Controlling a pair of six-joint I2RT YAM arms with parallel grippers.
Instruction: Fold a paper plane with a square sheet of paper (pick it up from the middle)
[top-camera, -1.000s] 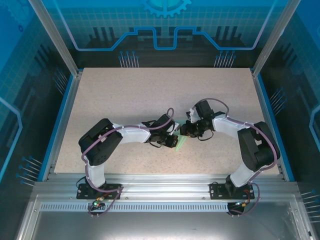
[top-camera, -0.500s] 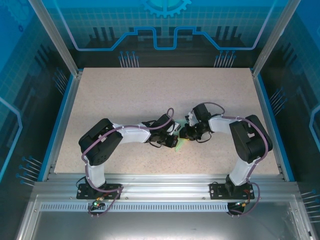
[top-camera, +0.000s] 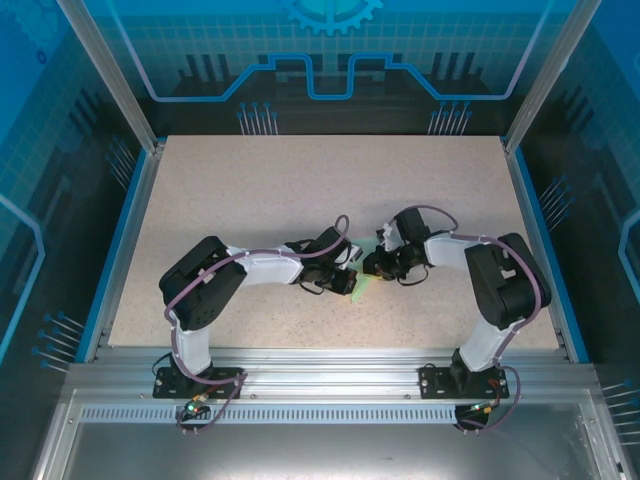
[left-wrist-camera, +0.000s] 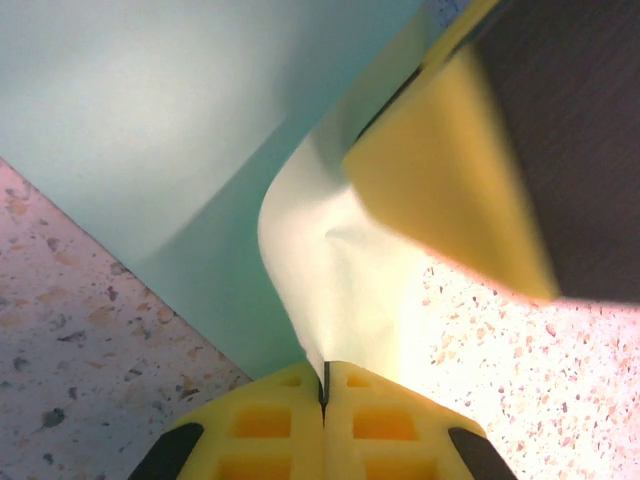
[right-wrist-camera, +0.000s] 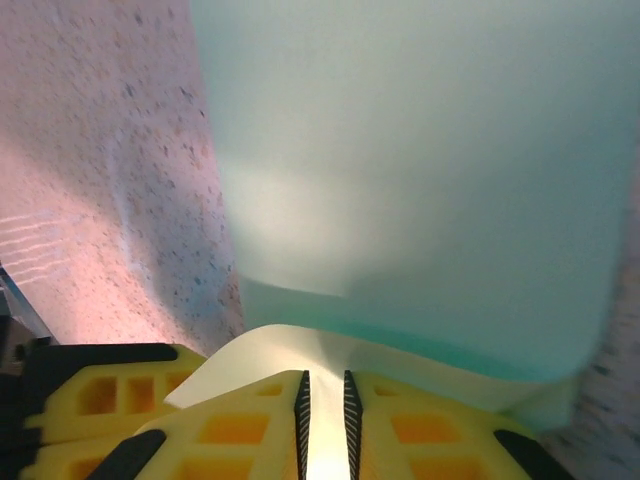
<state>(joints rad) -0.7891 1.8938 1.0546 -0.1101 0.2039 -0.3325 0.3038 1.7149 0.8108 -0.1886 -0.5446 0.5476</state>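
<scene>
Grippers meet: I see left gripper (left-wrist-camera: 324, 385) clamped on paper (left-wrist-camera: 150, 100) from 9 o'clock, right gripper (right-wrist-camera: 325, 395) part open at it from 3 o'clock.

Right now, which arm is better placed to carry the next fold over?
Probably right: the right fingers are part open at the sheet's lifted edge; the left fingers, shut on a curled flap, anchor it.
</scene>
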